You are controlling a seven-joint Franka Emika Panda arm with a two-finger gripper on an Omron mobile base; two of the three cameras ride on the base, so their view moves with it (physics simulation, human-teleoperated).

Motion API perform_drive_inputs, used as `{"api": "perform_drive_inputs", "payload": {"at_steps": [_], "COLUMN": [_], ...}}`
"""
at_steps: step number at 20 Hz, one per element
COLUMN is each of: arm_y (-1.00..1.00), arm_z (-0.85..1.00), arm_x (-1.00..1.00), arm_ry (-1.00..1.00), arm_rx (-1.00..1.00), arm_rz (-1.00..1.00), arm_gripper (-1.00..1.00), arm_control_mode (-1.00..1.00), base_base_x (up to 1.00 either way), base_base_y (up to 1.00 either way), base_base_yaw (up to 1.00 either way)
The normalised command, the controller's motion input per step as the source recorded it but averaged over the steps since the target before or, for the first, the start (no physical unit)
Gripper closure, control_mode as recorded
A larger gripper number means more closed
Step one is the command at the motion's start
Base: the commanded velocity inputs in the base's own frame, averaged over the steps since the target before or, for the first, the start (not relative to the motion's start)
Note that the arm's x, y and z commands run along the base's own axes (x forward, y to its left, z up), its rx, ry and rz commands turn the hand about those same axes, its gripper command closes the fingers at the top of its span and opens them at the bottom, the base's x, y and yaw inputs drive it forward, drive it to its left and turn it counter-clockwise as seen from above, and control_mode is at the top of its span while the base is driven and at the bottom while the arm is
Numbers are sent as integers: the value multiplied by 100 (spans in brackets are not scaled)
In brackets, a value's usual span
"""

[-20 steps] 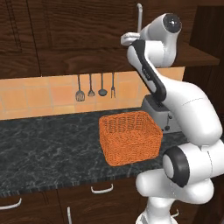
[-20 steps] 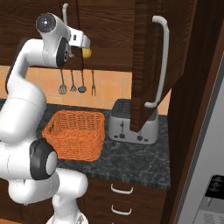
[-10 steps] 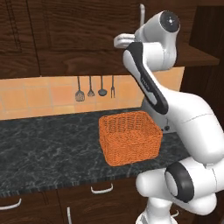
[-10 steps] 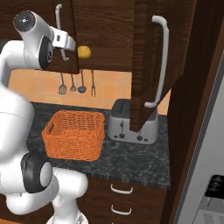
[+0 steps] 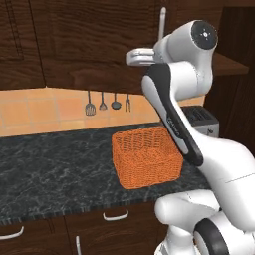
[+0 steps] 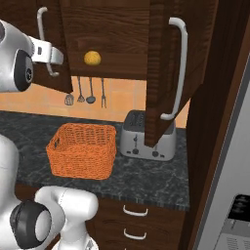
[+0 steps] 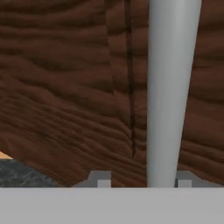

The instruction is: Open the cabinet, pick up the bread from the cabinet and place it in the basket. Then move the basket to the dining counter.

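Since a second ago the white arm has swung away from the bread, and the door it reaches for has swung further out. The two-finger gripper [image 7: 143, 180] now sits at the long silver bar handle [image 7: 168, 87] of the dark brown wood cabinet [image 6: 112, 29]. The bar runs up between the two small light grey fingertips [image 7: 103, 179]. It is close to one tip and a little off the other. The jaws are fairly narrow, but I cannot tell if they are squeezing the bar.

Right behind the bar is the brown wood of the left door [image 7: 65, 87]. Just past the gripper, at about the same height, the small round yellow-orange bread [image 6: 93, 57] sits on the shelf inside. The left door stands between them.

Further along, the right door [image 6: 158, 58] hangs wide open.

Well below the gripper, the orange woven basket [image 6: 83, 151] stands on the black stone worktop [image 6: 146, 180]. A silver toaster [image 6: 146, 139] is just beside the basket, under the open right door. Dark kitchen tools [image 6: 85, 95] hang on the orange wall behind the basket.
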Motion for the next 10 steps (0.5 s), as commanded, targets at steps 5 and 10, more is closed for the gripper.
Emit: {"api": "perform_drive_inputs", "payload": {"at_steps": [5, 10], "arm_y": [65, 22], "arm_z": [0, 0], "arm_x": [-100, -93], "arm_ry": [0, 0], "arm_rx": [1, 6], "arm_rz": [4, 2], "arm_gripper": [100, -100], "arm_control_mode": [-100, -100], "base_base_x": [0, 0], "base_base_y": [0, 0], "base_base_yaw": [0, 0]}}
